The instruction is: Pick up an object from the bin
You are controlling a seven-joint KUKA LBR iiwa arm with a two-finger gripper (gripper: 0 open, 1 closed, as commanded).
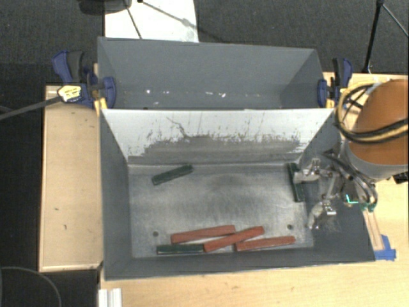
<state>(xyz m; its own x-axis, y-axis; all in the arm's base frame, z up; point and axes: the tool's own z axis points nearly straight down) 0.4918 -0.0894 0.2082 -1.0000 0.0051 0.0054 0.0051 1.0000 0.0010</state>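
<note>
Nearest me, three red-brown sticks [233, 236] and a dark green stick [180, 249] lie along the front wall. My gripper [314, 197] hangs by the right wall with a dark bar [297, 183] just beside it. I cannot tell whether the gripper is wide or closed. Another green stick [172, 174] lies at the back-left.

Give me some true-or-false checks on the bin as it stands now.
1. Three reddish-brown sticks lie near the front wall of the bin. True.
2. The pincer hangs directly over those sticks. False: it is at the bin's right side, apart from them.
3. A dark green stick lies alone toward the back left of the floor. True.
4. That dark green stick touches the reddish-brown sticks. False: a stretch of floor separates them.
</note>
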